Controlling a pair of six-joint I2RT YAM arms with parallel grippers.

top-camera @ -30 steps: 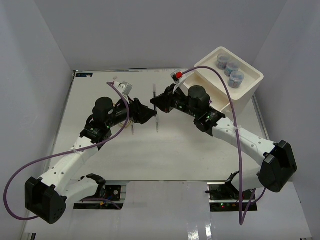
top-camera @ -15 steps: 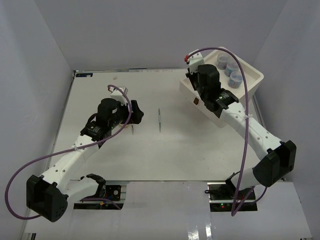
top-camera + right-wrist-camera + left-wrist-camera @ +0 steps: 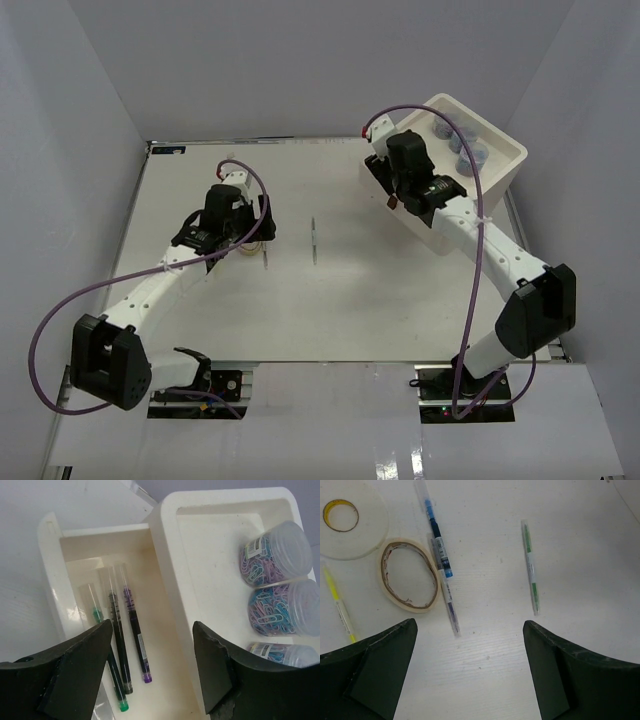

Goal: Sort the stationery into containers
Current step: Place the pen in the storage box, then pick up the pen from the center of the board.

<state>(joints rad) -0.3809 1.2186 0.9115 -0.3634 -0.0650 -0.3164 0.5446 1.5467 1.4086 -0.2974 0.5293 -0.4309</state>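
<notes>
In the left wrist view my left gripper (image 3: 469,630) hangs open over bare table, just below loose stationery: a flat white tape ring (image 3: 367,525), a tan tape ring (image 3: 415,607), a blue pen (image 3: 436,530), a purple pen (image 3: 449,602), a green pen (image 3: 531,572) and a yellow pen (image 3: 340,607). My right gripper (image 3: 152,630) stands open above the pulled-out top drawer (image 3: 50,580) of the white box (image 3: 165,555). A purple pen (image 3: 136,635), a black pen (image 3: 117,640) and a green pen (image 3: 122,705) lie in that drawer. Nothing is between either pair of fingers.
Three clear jars (image 3: 275,545) of coloured paper clips lie in the box's recessed top tray. From above, the box (image 3: 515,150) stands at the back right and the green pen (image 3: 314,240) lies mid-table, between the left gripper (image 3: 252,232) and the right gripper (image 3: 385,190).
My right gripper swung from mid-table to the open drawer and went from shut to open. My left gripper drew back left over the tape rings and opened wider.
</notes>
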